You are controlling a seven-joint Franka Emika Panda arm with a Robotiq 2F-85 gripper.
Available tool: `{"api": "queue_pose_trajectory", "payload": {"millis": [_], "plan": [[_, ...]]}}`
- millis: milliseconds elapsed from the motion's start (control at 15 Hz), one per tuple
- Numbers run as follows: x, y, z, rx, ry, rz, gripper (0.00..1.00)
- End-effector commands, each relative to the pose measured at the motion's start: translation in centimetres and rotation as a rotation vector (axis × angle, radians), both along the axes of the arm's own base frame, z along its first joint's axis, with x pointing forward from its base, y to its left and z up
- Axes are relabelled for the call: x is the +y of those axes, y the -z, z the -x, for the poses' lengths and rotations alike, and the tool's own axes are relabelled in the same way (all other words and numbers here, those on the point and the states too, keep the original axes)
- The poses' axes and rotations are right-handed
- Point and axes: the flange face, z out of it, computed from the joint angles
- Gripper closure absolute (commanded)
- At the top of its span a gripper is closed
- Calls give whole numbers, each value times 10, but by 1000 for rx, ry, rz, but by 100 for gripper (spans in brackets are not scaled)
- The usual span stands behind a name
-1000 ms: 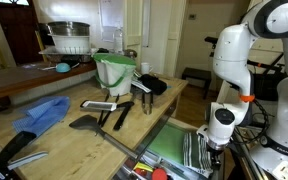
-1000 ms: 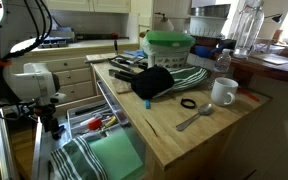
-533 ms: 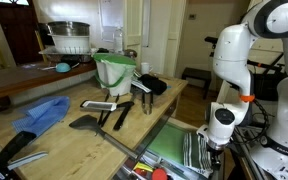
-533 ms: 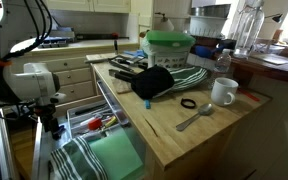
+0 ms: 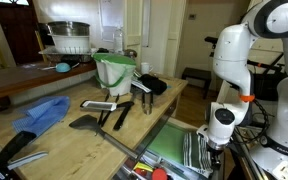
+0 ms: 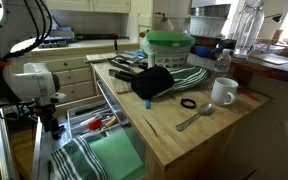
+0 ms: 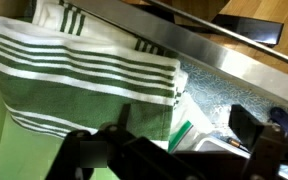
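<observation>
Moved: nothing since a second ago; gripper (image 5: 216, 150) kept low.
Pincer: fingers seen spread apart, nothing held.
Striped towel (image 7: 84, 70): folded inside the open drawer (image 6: 104, 125), just beneath.
Technique: a fold's edge is best pinched squarely, drawer rim avoided.

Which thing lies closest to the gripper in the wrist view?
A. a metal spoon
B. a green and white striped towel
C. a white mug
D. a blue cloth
B: in the wrist view the green and white striped towel fills most of the picture, just beyond the gripper, whose fingers stand apart over it.
</observation>
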Motion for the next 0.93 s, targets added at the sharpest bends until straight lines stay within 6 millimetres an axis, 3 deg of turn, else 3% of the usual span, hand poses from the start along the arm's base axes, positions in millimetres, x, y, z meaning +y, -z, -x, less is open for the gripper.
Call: {"api": "queue_pose_trajectory", "payload": {"millis": [0,867], "plan": [[0,1,5,4,13,-21,0],[0,0,0,0,0,0,0]]}}
